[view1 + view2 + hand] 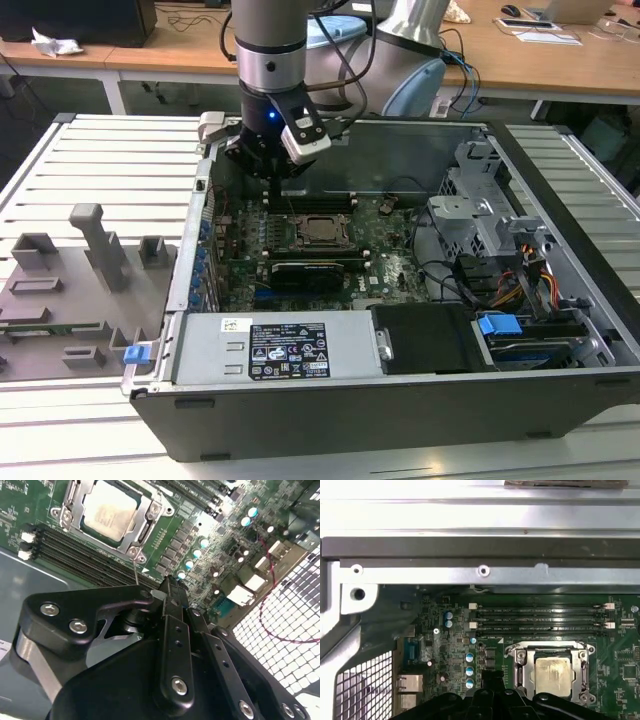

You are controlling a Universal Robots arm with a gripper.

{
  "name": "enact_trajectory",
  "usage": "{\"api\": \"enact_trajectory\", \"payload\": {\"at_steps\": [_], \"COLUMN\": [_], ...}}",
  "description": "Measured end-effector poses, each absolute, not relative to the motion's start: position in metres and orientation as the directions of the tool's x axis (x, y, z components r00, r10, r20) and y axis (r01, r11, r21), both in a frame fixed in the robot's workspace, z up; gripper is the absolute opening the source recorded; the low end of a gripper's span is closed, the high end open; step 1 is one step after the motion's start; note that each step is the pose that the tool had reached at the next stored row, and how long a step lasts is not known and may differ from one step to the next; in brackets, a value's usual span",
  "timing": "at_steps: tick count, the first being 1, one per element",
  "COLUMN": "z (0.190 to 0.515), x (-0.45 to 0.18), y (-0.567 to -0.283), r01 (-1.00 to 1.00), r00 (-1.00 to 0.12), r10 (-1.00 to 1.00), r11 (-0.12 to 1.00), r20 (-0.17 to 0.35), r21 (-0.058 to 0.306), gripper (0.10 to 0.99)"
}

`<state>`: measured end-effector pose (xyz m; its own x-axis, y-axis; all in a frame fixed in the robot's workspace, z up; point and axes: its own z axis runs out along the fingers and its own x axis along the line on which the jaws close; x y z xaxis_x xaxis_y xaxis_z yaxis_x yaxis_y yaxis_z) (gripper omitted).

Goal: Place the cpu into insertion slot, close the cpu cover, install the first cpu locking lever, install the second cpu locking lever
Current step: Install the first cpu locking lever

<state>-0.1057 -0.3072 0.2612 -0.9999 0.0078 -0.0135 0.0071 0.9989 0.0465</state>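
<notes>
Jaws pressed together w/ nothing btwn them, gripper (172, 584) hangs low over green board (395, 262) inside PC case (400, 395). Near the exterior view's middle, cpu (322, 230) sits in insertion slot (514, 653), cpu cover (142, 527) flat over it.

Case: open dark computer case (400, 410) on a slatted table (110, 160);
Board: green motherboard (390, 265); long black memory slots (540, 619);
Fixtures: grey blocks (100, 245) at the exterior view's left
</notes>
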Motion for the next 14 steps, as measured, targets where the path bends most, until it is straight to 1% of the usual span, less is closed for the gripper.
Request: {"api": "enact_trajectory", "payload": {"at_steps": [14], "z": [0.256], "x": [-0.1], "y": [-0.289], "r01": [0.007], "r00": [-1.0], "r10": [0.008], "r11": [0.999], "r20": [-0.013], "r21": [0.046], "gripper": [0.106]}}
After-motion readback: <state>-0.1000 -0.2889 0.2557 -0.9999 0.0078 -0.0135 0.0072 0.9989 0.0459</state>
